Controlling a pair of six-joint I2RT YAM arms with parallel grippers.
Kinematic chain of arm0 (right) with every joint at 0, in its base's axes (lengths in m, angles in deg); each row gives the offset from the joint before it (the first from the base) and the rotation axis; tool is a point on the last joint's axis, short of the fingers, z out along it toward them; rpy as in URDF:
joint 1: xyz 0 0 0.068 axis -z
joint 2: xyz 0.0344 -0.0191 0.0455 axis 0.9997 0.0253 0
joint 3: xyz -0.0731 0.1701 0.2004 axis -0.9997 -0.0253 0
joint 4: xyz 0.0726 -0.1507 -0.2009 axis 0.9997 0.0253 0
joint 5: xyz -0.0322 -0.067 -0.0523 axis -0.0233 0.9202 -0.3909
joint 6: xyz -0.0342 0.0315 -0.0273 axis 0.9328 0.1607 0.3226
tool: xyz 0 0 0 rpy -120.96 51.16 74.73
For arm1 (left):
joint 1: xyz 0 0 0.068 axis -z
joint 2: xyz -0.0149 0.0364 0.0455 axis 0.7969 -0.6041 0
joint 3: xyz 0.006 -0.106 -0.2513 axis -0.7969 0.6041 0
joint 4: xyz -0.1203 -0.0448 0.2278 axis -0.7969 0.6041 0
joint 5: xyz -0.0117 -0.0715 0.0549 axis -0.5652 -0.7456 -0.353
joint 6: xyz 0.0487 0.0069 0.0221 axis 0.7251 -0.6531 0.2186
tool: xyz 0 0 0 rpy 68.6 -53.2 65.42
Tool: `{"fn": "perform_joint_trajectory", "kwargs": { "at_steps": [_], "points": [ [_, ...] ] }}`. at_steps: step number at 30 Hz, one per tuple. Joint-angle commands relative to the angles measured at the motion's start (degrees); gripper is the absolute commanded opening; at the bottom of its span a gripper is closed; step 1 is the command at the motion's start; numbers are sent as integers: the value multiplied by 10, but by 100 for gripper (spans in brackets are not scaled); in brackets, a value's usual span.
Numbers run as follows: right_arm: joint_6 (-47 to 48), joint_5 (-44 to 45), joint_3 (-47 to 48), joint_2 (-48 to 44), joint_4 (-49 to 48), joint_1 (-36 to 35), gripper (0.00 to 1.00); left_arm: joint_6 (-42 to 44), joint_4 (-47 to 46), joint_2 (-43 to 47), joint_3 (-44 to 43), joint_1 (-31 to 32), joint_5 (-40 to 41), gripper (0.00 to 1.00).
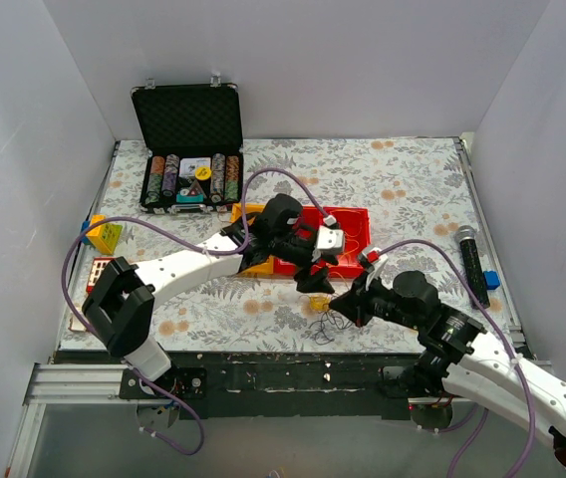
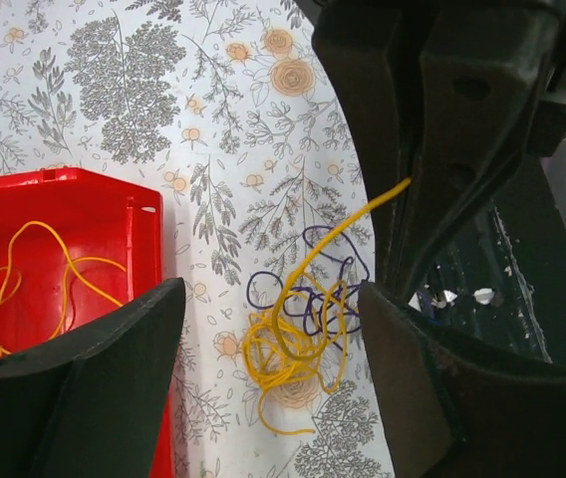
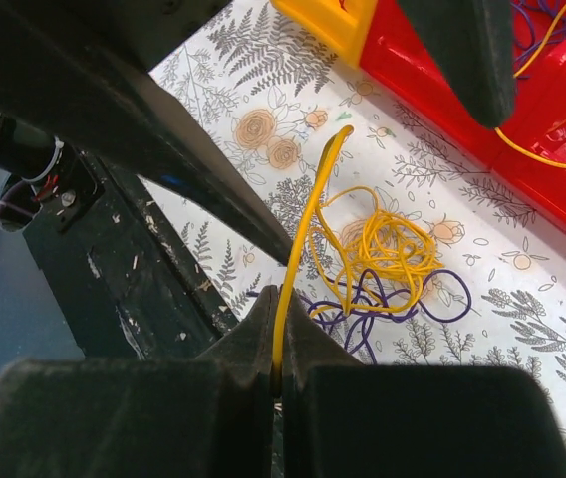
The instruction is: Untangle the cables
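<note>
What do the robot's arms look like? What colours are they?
The left arm and right arm have white tube sections with chunky black joints. Lilac cables loop along both. The left gripper and right gripper are black, with two wedge-shaped fingers each.

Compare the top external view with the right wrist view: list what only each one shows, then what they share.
Only the top view: the open poker chip case and the microphone. Only the right wrist view: the right gripper shut on a yellow wire. Both: the cables heaped on the floral table, and the red tray.
</note>
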Motion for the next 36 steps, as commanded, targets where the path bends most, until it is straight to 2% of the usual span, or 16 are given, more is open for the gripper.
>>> {"fn": "perform_joint_trajectory", "kwargs": {
  "at_steps": [1,7,8,9,10,11,14,17,21,26,31,36],
  "points": [
    [25,-27,38,4,-28,-2,1,4,-2,3,-32,9,-25,58],
    [25,0,41,-8,-14,-2,1,-6,2,3,-48,14,-10,2],
    [24,13,43,-11,-5,-2,1,-10,4,7,-55,15,3,0],
    [23,26,44,-14,2,-2,2,-15,4,11,-64,15,17,0],
    [21,42,44,-21,8,-2,6,-22,4,17,-73,15,33,0],
    [17,51,41,-28,13,-2,15,-28,6,26,-82,15,45,0],
    [10,87,31,-56,15,-1,32,-55,12,63,-100,15,54,0],
    [7,121,32,-69,14,-1,39,-86,29,99,-108,17,34,0],
    [17,134,43,-66,-16,-2,43,-130,49,132,-104,28,13,0],
    [23,119,59,-26,-102,-2,44,-155,50,150,-116,36,5,0],
    [27,100,76,25,-157,-2,42,-137,66,141,-146,43,2,0],
    [21,75,79,47,-163,-2,38,-120,82,141,-175,56,8,0]
  ]
}}
